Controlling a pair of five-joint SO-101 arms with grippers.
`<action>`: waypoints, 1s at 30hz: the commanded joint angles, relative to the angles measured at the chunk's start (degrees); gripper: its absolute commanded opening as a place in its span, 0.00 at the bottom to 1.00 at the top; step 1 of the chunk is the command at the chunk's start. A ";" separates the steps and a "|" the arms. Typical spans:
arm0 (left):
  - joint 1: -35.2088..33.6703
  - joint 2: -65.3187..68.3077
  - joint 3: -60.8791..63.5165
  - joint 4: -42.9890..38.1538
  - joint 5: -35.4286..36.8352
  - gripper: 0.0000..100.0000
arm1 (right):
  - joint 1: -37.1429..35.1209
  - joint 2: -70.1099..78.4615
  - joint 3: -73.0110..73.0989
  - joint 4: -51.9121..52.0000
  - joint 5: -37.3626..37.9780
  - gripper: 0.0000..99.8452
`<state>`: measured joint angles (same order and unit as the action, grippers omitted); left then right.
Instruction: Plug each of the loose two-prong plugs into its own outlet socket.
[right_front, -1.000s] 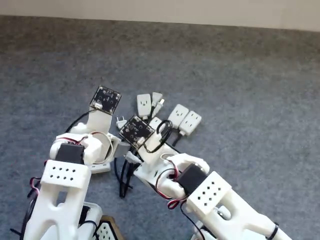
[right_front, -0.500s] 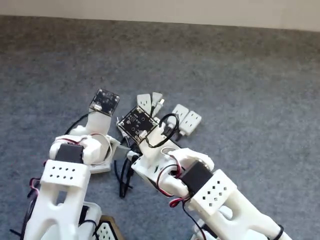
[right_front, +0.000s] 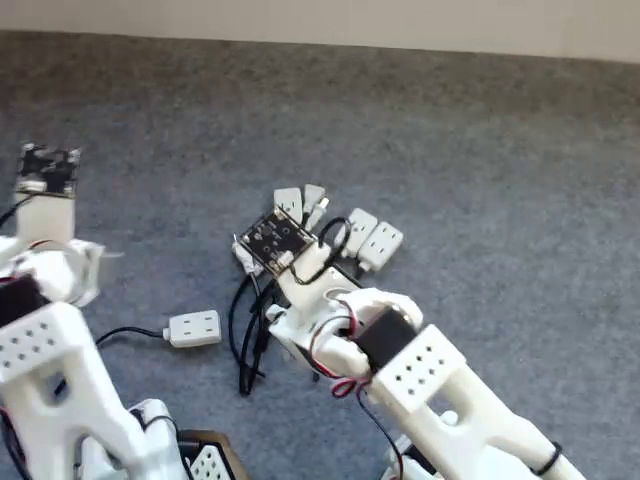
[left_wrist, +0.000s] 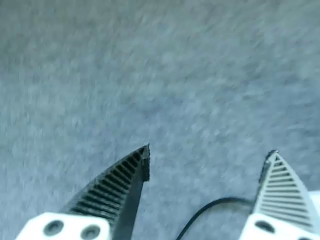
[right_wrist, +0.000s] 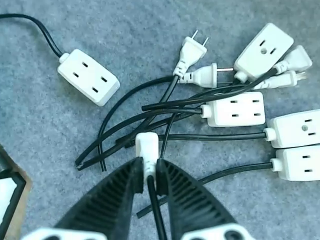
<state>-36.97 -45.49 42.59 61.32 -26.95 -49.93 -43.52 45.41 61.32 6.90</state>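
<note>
The worktop is covered from near edge to far side by a grey, short-piled carpet (right_front: 480, 150), its nap mottled lighter and darker. Along the far edge runs a pale beige strip (right_front: 400, 18), plain and flat, meeting the carpet in a straight line. At the near edge, left of centre, lies the corner of a dark, flat object with a tan rim (right_front: 230, 455); what it is cannot be told.

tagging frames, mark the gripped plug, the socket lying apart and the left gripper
gripped plug (right_wrist: 147, 146), right wrist view, its white body
socket lying apart (right_front: 196, 328), high view, middle of face
left gripper (left_wrist: 209, 150), left wrist view, midway between fingertips
</note>
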 joint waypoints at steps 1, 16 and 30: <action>-13.41 7.34 -3.91 -2.29 -3.08 0.35 | -0.84 8.40 -8.31 0.13 -2.64 0.01; -35.03 27.82 -0.75 -33.58 -5.27 0.35 | -2.77 31.16 -30.37 2.33 -18.55 0.01; -37.14 41.19 8.57 -63.91 0.44 0.35 | -4.62 46.29 -43.82 11.38 -31.56 0.01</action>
<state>-73.63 -6.37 51.38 2.68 -29.23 -54.24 0.00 5.05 72.13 -23.52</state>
